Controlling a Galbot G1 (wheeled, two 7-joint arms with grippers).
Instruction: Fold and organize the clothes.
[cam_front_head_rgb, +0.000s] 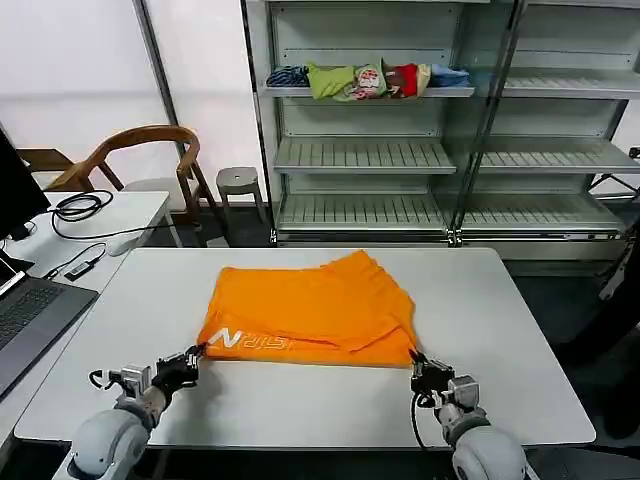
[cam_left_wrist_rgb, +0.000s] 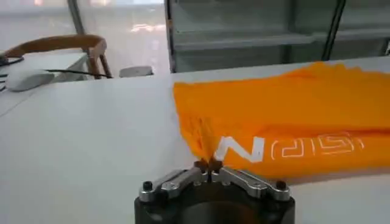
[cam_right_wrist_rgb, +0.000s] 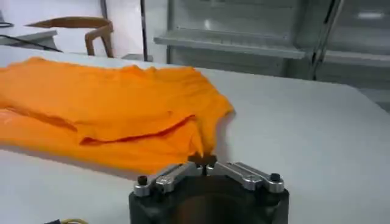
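The orange T-shirt (cam_front_head_rgb: 310, 310) lies folded across the middle of the white table (cam_front_head_rgb: 500, 300), white lettering facing up along its near edge. My left gripper (cam_front_head_rgb: 198, 353) is shut on the shirt's near left corner (cam_left_wrist_rgb: 204, 155), and its fingertips pinch the fabric (cam_left_wrist_rgb: 209, 163). At the near right corner, my right gripper (cam_front_head_rgb: 415, 362) is shut on the cloth too (cam_right_wrist_rgb: 203, 159). The T-shirt (cam_right_wrist_rgb: 103, 106) spreads away from that gripper toward the far side, a fold edge running through it.
Metal shelving (cam_front_head_rgb: 360, 155) stands behind the table, with a bundle of coloured garments (cam_front_head_rgb: 370, 80) on an upper shelf. A wooden chair (cam_front_head_rgb: 140, 150), a stool (cam_front_head_rgb: 238, 182) and a side desk with a laptop (cam_front_head_rgb: 30, 320) and cables are at the left.
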